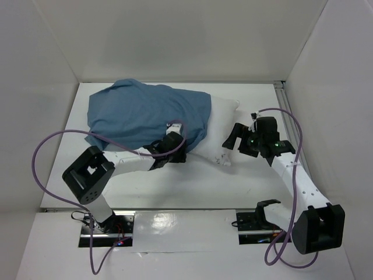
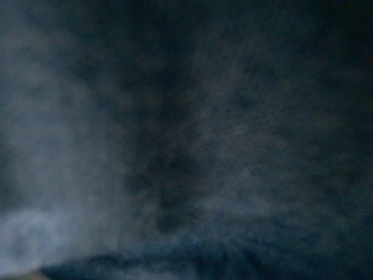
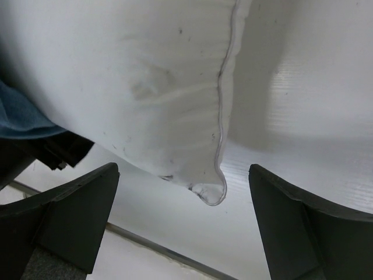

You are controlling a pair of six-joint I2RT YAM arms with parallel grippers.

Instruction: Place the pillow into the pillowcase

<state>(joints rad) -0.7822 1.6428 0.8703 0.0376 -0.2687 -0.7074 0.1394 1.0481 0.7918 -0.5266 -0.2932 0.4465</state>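
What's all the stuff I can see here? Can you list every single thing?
pillowcase: one, blue, back left of the table, covering most of the pillow
pillow: one, white, right end showing past the pillowcase
table: one, white, under everything
walls: white, around the table
cables: two, purple, looping beside each arm
arms: two, white with black joints, near edge
left gripper: one, black, at the pillowcase's near edge, opening unclear
right gripper: one, black, open, at the pillow's corner
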